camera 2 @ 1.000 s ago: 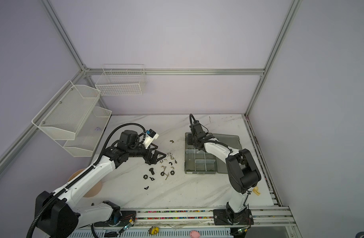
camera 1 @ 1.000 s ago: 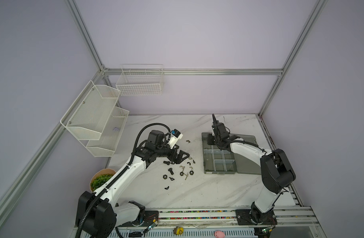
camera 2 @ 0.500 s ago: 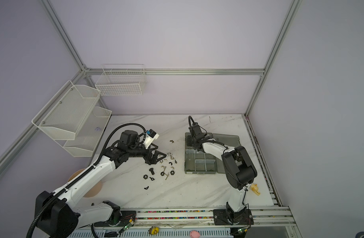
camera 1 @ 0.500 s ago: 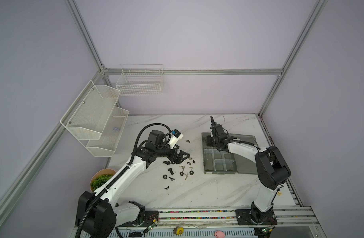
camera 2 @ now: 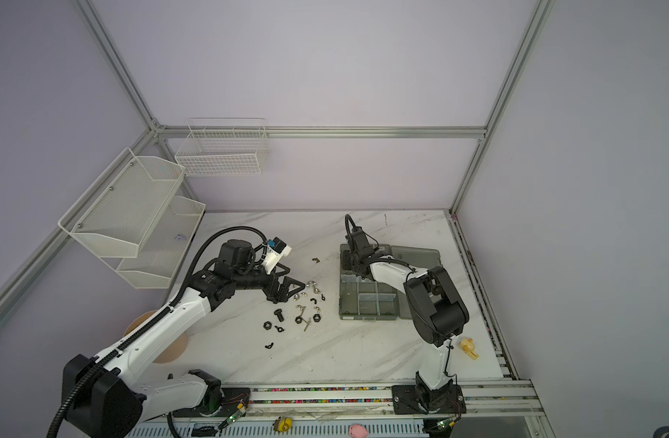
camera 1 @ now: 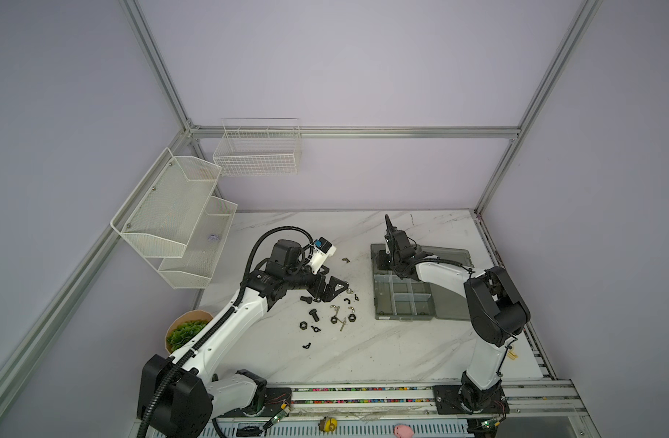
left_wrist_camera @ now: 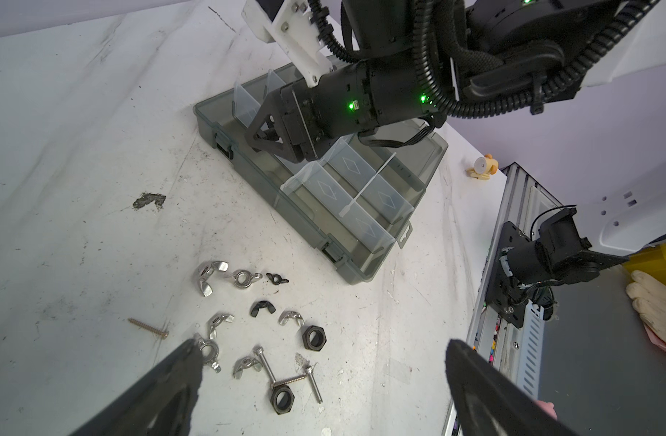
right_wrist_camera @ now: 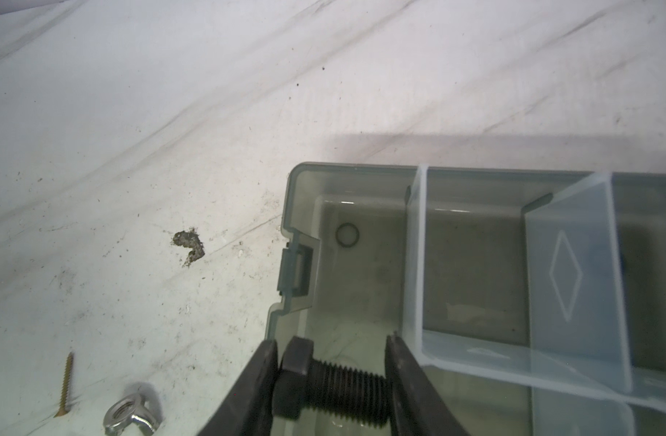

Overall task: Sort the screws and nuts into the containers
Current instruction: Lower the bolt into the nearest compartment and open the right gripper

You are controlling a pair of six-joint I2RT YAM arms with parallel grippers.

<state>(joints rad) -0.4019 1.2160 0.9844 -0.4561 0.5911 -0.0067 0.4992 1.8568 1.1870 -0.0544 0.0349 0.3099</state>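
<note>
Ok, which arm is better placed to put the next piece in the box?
Right. The right pincer grips a black bolt over an end compartment of the box; the left pincer is open, empty, above the loose pile.

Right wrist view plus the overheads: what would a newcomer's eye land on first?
The black bolt clamped end to end in the right tool, over a corner compartment of the grey organizer box. Next, the loose nuts and screws scattered on the marble table beneath the open left tool.

White mesh shelves (camera 1: 173,220) and a wire basket (camera 1: 259,151) line the walls above a marble table (camera 1: 363,352), with a bowl of greenery (camera 1: 187,333) at its left.
</note>
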